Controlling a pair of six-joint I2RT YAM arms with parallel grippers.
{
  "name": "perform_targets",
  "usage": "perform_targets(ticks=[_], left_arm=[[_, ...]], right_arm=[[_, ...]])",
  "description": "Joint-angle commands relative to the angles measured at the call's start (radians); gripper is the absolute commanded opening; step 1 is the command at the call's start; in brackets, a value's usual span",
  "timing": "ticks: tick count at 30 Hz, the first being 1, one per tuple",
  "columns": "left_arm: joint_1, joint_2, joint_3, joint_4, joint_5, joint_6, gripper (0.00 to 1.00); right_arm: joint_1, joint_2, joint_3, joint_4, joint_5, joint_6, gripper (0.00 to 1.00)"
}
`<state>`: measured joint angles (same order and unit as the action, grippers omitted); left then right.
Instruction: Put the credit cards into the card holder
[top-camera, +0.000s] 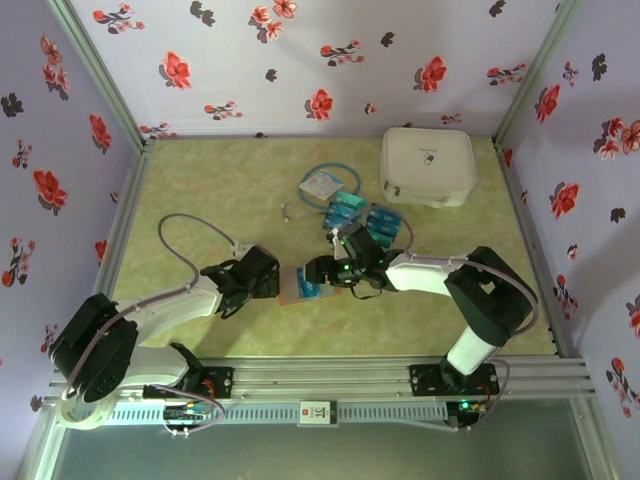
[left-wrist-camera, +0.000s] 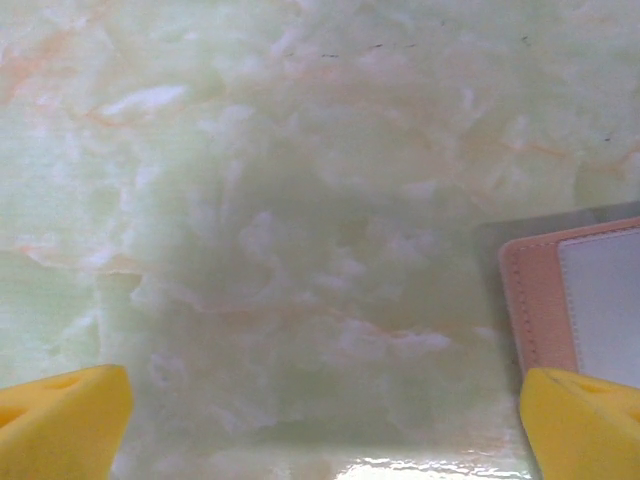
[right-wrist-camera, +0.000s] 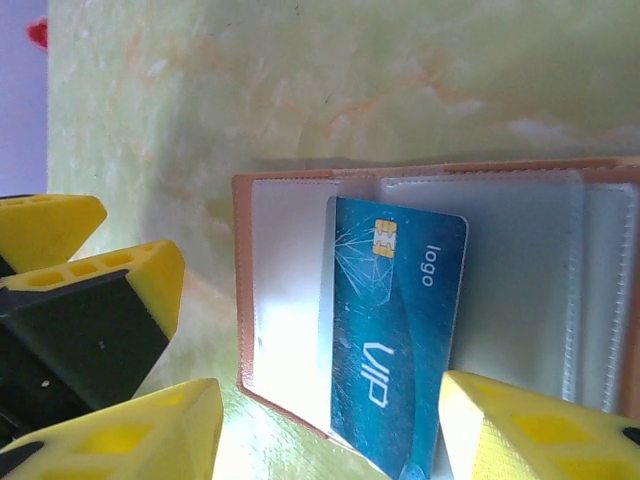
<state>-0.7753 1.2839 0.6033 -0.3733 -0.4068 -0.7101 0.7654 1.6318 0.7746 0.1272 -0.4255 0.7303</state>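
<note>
Overhead, close wrist views share card holder (left-wrist-camera: 530, 300)

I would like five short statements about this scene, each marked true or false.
1. The card holder lies open on the table. True.
2. A blue card sits partly in one of its pockets. True.
3. The left gripper clamps a card. False: its jaws stand open over bare table.
4. The white case lies at the table's near edge. False: it lies in the far right corner.
5. More cards lie beyond the holder. True.
</note>
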Motion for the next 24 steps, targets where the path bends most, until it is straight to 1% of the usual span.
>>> perform_targets(ticks=[1,2,5,6,9,16,24], left_arm=[[0.01,-0.011,-0.021,-0.047,0.002,-0.048,1.0],[0.011,-0.007,-0.024,-0.051,0.002,-0.057,1.0],[0.011,0.005,-0.031,-0.065,-0.002,-0.089,1.0],[0.011,0.01,-0.035,-0.067,-0.003,-0.099,1.0],[0.011,0.024,-0.038,-0.065,-0.006,-0.114,1.0],[0.014,0.081,-0.012,-0.064,-0.01,-0.096,1.0],[0.019,0.119,-0.004,-0.063,-0.016,-0.088,1.0]], right_arm=[[0.0,-0.026,0.055,-0.188,0.102,-0.078,0.56],[0.0,-0.022,0.072,-0.232,0.125,-0.092,0.53],[0.003,-0.002,0.117,-0.326,0.182,-0.131,0.33],[0.006,0.009,0.133,-0.352,0.198,-0.146,0.28],[0.016,0.042,0.182,-0.417,0.24,-0.18,0.16],[0.029,0.114,0.255,-0.456,0.26,-0.202,0.11],[0.052,0.183,0.308,-0.475,0.266,-0.21,0.11]])
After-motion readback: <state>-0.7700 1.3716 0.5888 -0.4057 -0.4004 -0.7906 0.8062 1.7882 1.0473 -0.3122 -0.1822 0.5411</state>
